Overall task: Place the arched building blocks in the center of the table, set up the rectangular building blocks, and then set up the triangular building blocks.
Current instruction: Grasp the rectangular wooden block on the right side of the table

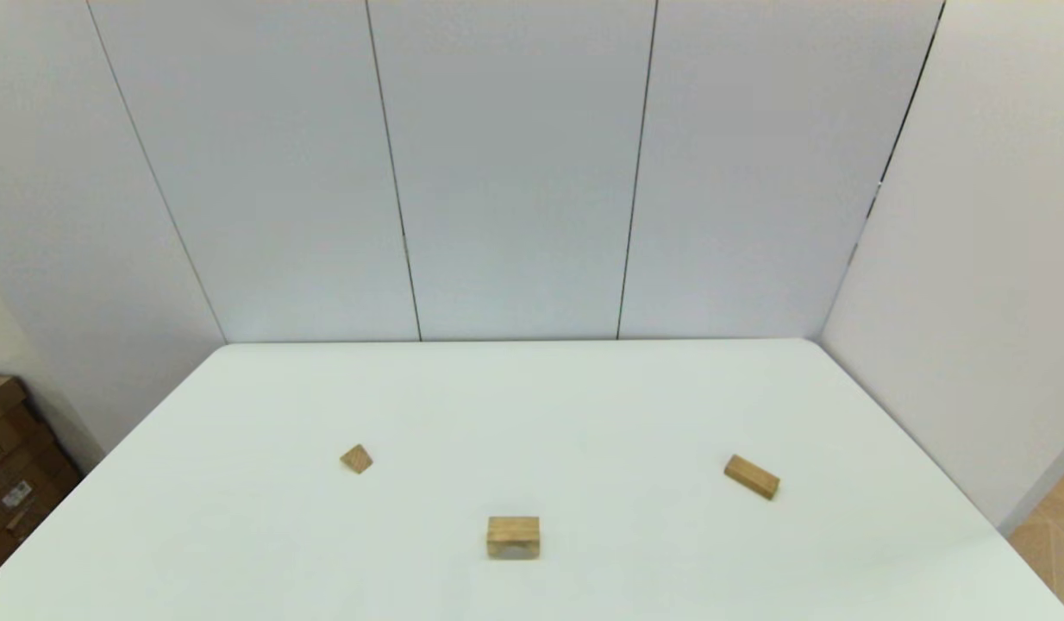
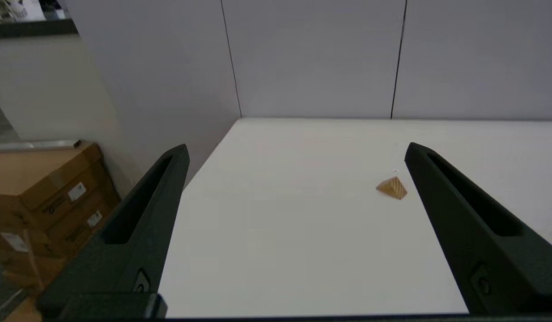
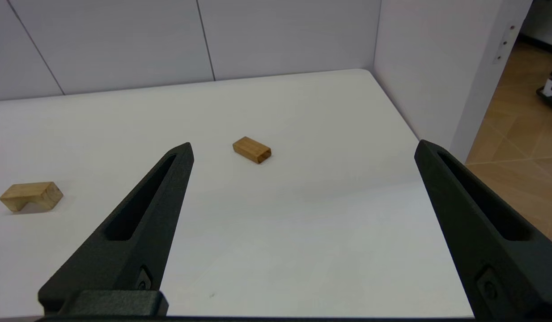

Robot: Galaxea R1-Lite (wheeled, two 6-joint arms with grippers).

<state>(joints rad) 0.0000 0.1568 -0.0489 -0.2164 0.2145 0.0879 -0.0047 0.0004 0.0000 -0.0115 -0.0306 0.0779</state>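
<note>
Nothing started: arch (image 1: 513, 536) at desk (image 1: 584, 405) 6 o'clock, brick (image 1: 752, 477) at 3, wedge (image 1: 356, 458) at 9, all apart. Left gripper (image 2: 296, 152) and right gripper (image 3: 303, 150) are parked near-side, fingers wide, empty, likely awaiting the arch pick.

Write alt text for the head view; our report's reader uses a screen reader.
Three wooden blocks lie apart on a white table: a triangular block at left, an arched block nearest the camera, a rectangular block at right. No tool shows.

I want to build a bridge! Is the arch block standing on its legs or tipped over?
Standing. The arch block rests on the table, flat side up, cut-out facing down.
</note>
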